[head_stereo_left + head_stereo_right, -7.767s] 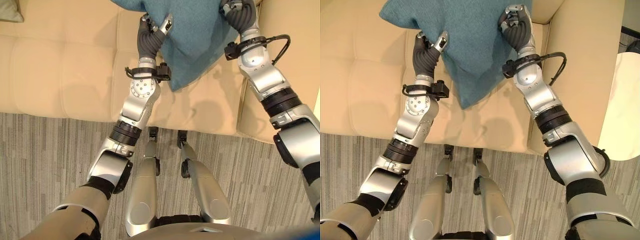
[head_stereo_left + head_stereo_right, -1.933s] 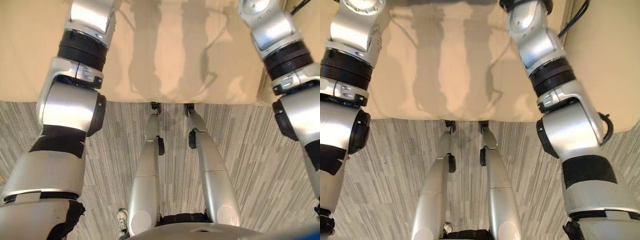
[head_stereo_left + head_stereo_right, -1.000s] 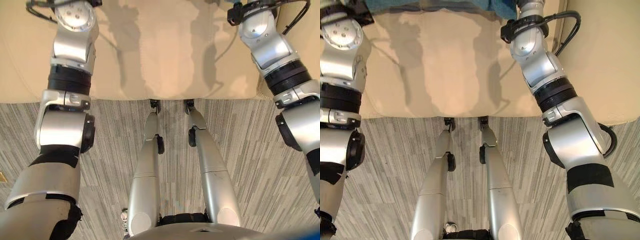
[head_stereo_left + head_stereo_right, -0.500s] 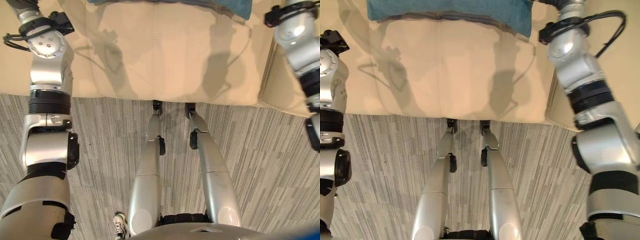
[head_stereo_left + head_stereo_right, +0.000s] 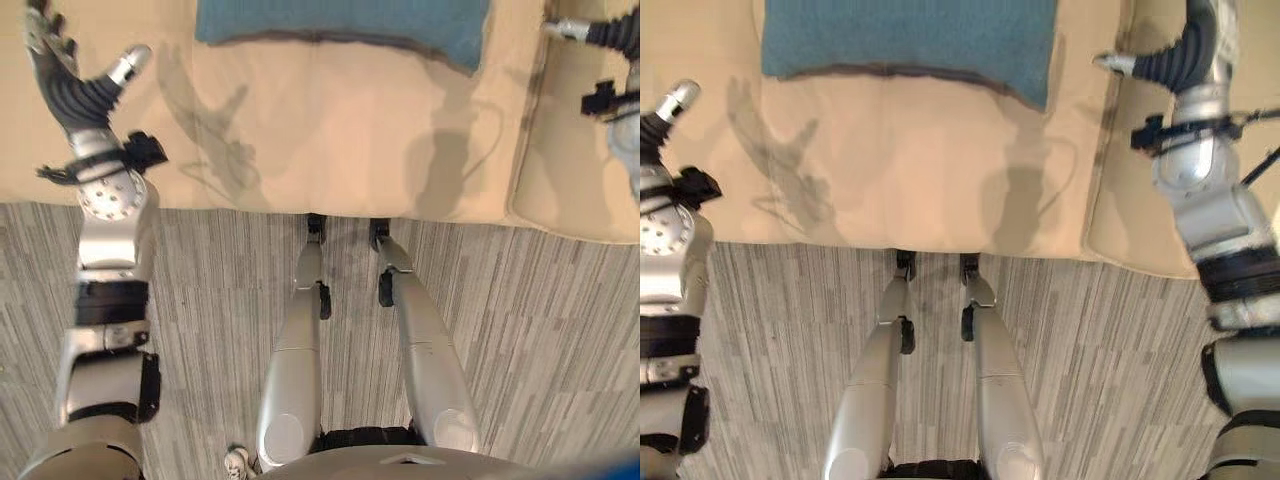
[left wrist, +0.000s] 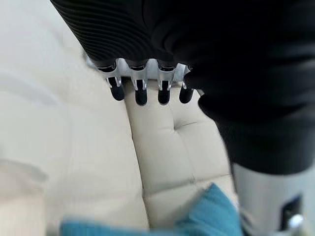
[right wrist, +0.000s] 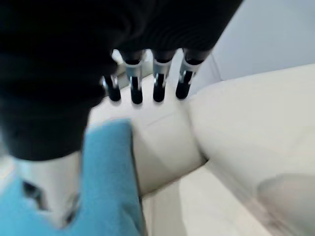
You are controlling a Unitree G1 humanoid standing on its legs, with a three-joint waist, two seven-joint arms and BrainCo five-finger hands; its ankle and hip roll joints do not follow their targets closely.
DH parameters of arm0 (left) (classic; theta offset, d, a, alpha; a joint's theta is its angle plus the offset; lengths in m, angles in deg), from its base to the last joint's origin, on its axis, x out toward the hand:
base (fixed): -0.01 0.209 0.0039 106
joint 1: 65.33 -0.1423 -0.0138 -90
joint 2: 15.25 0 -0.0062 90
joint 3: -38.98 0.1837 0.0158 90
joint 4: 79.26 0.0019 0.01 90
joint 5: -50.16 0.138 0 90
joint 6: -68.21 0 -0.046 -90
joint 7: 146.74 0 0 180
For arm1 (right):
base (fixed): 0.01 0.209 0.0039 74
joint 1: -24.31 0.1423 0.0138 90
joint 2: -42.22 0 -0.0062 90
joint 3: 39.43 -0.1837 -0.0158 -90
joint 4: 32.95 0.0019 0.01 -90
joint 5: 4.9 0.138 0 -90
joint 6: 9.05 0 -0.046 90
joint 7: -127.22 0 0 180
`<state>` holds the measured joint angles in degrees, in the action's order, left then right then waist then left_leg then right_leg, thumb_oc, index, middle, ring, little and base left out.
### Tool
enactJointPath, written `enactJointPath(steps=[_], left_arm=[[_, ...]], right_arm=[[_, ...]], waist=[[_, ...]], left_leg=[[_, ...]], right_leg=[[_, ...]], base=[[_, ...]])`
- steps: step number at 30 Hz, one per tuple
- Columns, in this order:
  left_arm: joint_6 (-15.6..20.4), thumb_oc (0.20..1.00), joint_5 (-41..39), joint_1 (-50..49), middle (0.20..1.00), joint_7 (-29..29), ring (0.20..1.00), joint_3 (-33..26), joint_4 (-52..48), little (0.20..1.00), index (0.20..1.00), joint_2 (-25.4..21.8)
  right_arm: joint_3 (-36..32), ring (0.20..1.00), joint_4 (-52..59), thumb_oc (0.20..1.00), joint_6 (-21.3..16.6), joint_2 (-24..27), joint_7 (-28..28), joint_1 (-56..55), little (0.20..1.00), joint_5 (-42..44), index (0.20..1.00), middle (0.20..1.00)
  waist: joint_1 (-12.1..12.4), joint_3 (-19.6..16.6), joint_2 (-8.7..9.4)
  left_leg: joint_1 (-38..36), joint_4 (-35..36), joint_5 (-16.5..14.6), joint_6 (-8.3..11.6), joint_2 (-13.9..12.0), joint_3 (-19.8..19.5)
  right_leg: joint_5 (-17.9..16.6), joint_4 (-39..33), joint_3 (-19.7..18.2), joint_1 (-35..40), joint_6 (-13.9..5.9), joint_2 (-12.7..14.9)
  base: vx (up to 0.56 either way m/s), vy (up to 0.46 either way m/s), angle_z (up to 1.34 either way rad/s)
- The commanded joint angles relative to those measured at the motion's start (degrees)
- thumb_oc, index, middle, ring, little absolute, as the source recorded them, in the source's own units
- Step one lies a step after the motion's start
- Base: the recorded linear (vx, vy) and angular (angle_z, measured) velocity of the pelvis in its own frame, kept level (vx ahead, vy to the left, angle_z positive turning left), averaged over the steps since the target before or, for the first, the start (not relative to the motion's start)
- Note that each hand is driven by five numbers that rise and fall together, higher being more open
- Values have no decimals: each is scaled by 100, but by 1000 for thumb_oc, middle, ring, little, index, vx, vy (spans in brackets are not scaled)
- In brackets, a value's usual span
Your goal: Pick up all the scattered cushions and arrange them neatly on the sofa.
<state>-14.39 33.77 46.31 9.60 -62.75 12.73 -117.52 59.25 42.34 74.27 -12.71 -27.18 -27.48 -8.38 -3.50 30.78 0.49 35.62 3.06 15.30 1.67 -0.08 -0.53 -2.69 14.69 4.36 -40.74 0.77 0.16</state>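
Left eye view is showing the left hand hanging over the left part of the cream sofa, its fingers spread straight and its thumb standing out to the side, holding nothing. Its own wrist view is showing the same: a row of dark-tipped fingers reaching out straight above the tufted seat, with a corner of teal below them. No writing or label is readable on anything here.

Moving rightward, the teal cushion is standing upright on the seat against the back of the sofa, its long edge running across the seat, well apart from both hands. Half a second ago just a thin strip of it was peeking in at the top of the head views; now much more of it is showing, since the whole picture has shifted with the camera. Several seconds back the cushion was being carried in both hands above the seat; it is now resting free.

Farther right, the right hand is hovering over the sofa's armrest, fingers extended and relaxed and nothing in them; its wrist view is showing straight fingers above the seat beside the cushion's edge. Striped grey carpet is lying below the sofa's front.
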Motion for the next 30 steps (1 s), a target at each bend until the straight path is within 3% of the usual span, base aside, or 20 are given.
enactJointPath(steps=[1, 7, 12, 16, 18, 20, 23, 26, 30], left_arm=[[61, 1000, -498, -155, 1000, 539, 1000, -63, -160, 1000, 1000, 58], [-43, 1000, -429, -1605, 1000, 1143, 1000, 63, 83, 1000, 1000, 516], [-138, 1000, -154, -2614, 1000, 1625, 1000, 185, 1476, 1000, 1000, 1009], [-149, 1000, 856, -2838, 1000, 1885, 1000, 641, 3918, 1000, 1000, 1106], [-182, 1000, 995, -2822, 1000, 1899, 1000, 551, 5097, 1000, 1000, 1267], [-187, 1000, 1101, -2824, 1000, 1892, 1000, 507, 5618, 1000, 1000, 1305], [-192, 1000, 1272, -2768, 1000, 1837, 1000, 540, 6030, 1000, 1000, 1360], [-232, 1000, 1319, -2786, 1000, 1825, 1000, 469, 6253, 1000, 1000, 1475], [-218, 1000, 1417, -2788, 1000, 1858, 1000, 592, 6132, 1000, 1000, 1628]], right_arm=[[-458, 1000, 158, 1000, -255, -195, -316, -297, 1000, 81, 1000, 1000], [-905, 1000, 242, 1000, -326, -830, -985, -2047, 1000, 45, 1000, 1000], [-480, 1000, -896, 1000, -277, -1307, -1556, -3112, 1000, -367, 1000, 1000], [-60, 1000, -2571, 1000, -202, -2101, -1807, -3657, 1000, -763, 1000, 1000], [-101, 1000, -3277, 1000, -150, -2523, -1832, -3842, 1000, -812, 1000, 1000], [-150, 1000, -3667, 1000, -97, -2701, -1813, -3967, 1000, -834, 1000, 1000], [-213, 1000, -4117, 1000, -59, -2874, -1741, -3994, 1000, -768, 1000, 1000], [-287, 1000, -4521, 1000, 23, -2980, -1713, -3969, 1000, -760, 1000, 1000], [-96, 1000, -5044, 1000, 109, -3086, -1725, -3840, 1000, -906, 1000, 1000]], waist=[[33, -99, 211], [255, -179, 146], [352, -999, 79], [261, -1718, 22], [219, -1969, 38], [210, -2022, 94], [181, -2117, 171], [135, -2319, 348], [128, -2591, 319]], left_leg=[[-733, 87, -692, 196, -23, 254], [-1880, 194, -738, 251, -49, 317], [-2435, 194, -903, 246, -104, 325], [-2992, 194, -1073, 202, -157, 395], [-3218, 167, -1108, 197, -199, 385], [-3177, -183, -996, 252, -223, 350], [-3060, -613, -1030, 270, -225, 282], [-3093, -1299, -1481, 200, -273, 204], [-3597, -1355, -1612, 243, -444, 105]], right_leg=[[-792, -1703, 453, 1161, -266, 327], [-552, -1834, 526, 2425, -238, 213], [-355, -1799, 499, 3020, -266, 97], [-126, -1603, 294, 3513, -294, 26], [-11, -1563, 129, 3718, -279, -26], [-9, -1627, 1, 3874, -240, -29], [-49, -1727, -85, 3964, -214, 4], [-125, -1675, -155, 3833, -233, 223], [-220, -1563, -201, 3648, -350, 306]], base=[[33, -42, 0], [37, -30, 0], [82, -12, 5], [30, 35, 1], [62, -11, -5], [-19, -11, -3], [-77, 4, -2], [-148, 68, 2], [-111, 162, 10]])
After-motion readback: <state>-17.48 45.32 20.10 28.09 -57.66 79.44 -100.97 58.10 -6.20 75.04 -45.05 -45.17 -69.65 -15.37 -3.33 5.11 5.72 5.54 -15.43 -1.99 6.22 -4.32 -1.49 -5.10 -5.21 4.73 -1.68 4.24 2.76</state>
